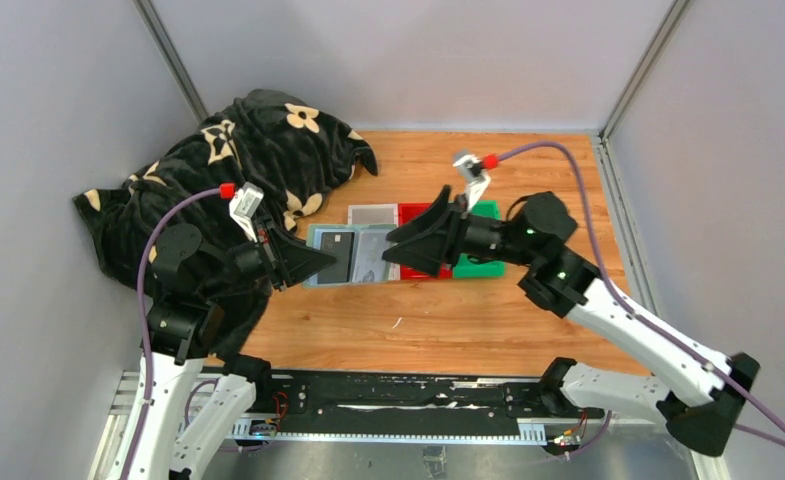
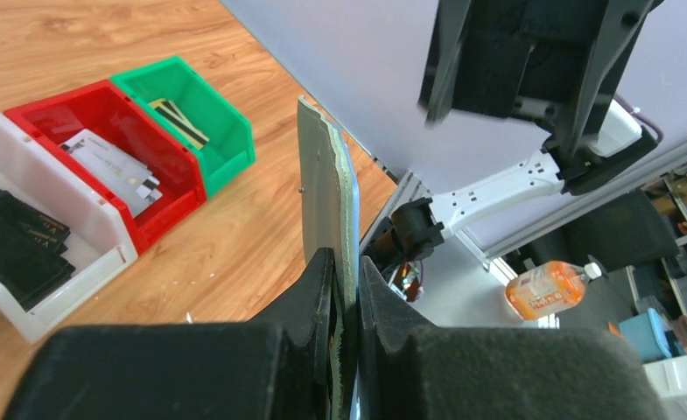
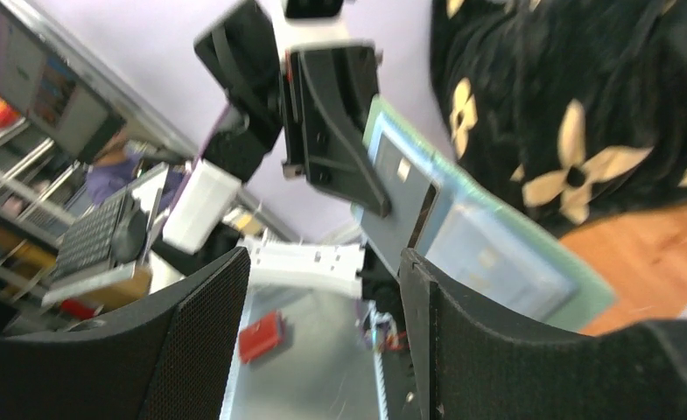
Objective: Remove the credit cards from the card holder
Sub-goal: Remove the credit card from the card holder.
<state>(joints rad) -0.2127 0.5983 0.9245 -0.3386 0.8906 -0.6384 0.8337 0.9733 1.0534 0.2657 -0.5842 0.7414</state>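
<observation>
The card holder [image 1: 368, 255] is open and held off the table, its paler inside facing up. My left gripper [image 1: 325, 262] is shut on its left edge; in the left wrist view [image 2: 347, 293] the holder [image 2: 326, 192] stands edge-on between the fingers. A dark card [image 1: 338, 245] sits in a slot, also seen in the right wrist view [image 3: 401, 197]. My right gripper [image 1: 388, 247] is open and empty at the holder's right side [image 3: 322, 271]. Black cards [image 2: 16, 241] lie in the white tray, a silvery card [image 2: 112, 166] in the red one, striped cards [image 2: 178, 118] in the green one.
A white tray [image 1: 373, 214], a red tray [image 1: 415, 212] and a green tray [image 1: 480, 266] stand in a row behind the holder. A black flowered blanket [image 1: 258, 150] is heaped at the back left. Grey walls enclose the wooden table [image 1: 418, 325].
</observation>
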